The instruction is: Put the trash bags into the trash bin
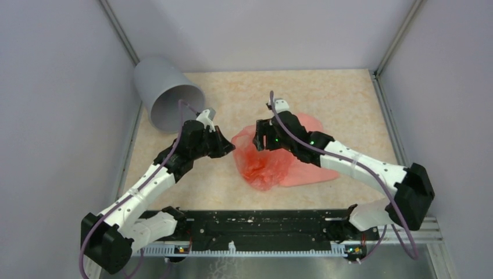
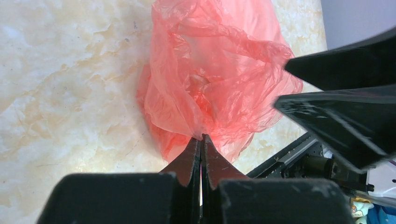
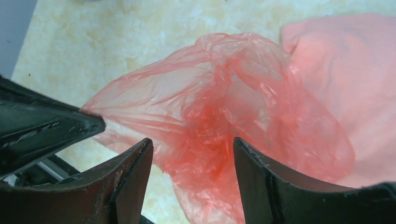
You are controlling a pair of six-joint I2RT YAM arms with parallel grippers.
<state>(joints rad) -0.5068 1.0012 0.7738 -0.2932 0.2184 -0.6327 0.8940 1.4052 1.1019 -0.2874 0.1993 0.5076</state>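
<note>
A crumpled orange-red trash bag lies mid-table, partly on a flat salmon-pink trash bag. My left gripper is shut on the crumpled bag's left edge; in the left wrist view the gripper pinches the film of the bag. My right gripper is open just above the same bag, its jaws astride the crumpled film in the right wrist view. The flat bag shows beyond. The grey trash bin appears to lie on its side at the far left, mouth toward the grippers.
Grey walls enclose the beige marbled table on the left, back and right. A black rail runs along the near edge between the arm bases. The two grippers are close together, the right one's fingers showing in the left wrist view.
</note>
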